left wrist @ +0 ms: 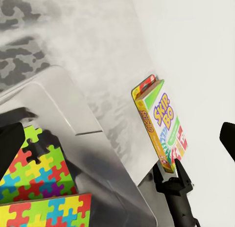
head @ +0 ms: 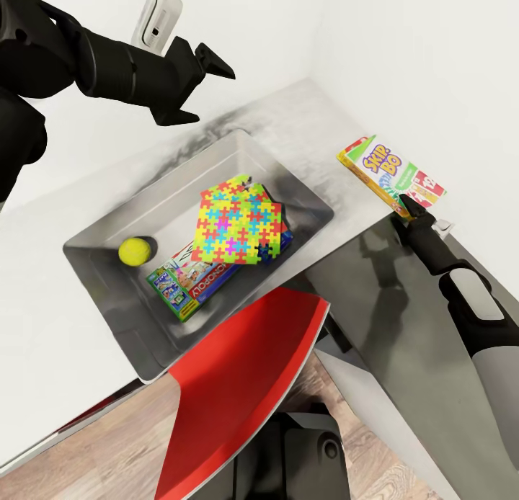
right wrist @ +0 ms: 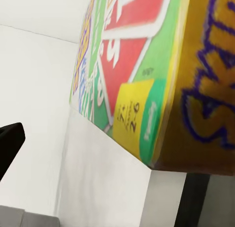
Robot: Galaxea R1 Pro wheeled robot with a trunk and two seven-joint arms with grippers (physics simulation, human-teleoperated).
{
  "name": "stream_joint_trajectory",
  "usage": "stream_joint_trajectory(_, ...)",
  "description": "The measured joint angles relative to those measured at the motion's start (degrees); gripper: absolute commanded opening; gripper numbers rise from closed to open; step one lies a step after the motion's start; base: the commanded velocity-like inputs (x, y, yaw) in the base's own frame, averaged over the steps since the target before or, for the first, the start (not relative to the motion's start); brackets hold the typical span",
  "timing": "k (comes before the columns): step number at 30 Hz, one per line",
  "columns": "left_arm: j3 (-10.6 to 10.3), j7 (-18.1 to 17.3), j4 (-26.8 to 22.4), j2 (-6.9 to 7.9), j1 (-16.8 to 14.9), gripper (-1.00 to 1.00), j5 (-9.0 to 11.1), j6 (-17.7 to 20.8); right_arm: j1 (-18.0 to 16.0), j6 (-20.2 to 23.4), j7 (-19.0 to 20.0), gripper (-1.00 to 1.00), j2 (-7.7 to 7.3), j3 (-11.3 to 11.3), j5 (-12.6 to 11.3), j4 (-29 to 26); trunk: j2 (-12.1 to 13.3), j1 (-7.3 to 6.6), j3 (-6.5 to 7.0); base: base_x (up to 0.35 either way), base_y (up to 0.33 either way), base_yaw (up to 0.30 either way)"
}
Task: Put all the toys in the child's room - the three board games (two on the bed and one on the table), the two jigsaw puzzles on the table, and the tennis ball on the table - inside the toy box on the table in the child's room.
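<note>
red chair back (head: 245,385) | right claw (head: 416,210) grips Skip-Bo box (head: 391,173) edge, beside toy box (head: 303,190)

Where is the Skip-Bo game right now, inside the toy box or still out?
Out. The Skip-Bo game is held by the right gripper, beside the toy box.
</note>
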Motion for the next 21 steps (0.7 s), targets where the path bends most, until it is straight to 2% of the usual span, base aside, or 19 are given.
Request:
stream_joint_trajectory(16,0.0,0.0,0.0,0.00,0.0,1.00,0.0,0.0,0.0,0.0,-0.3,1.00,-0.01,-0.1,0.1,0.3,0.0,0.00,0.00,0.000,0.000,0.000)
stream_joint_trajectory(21,0.0,0.0,0.0,0.00,0.0,1.00,0.0,0.0,0.0,0.0,-1.6,1.00,-0.01,-0.1,0.1,0.4,0.0,0.00,0.00,0.000,0.000,0.000)
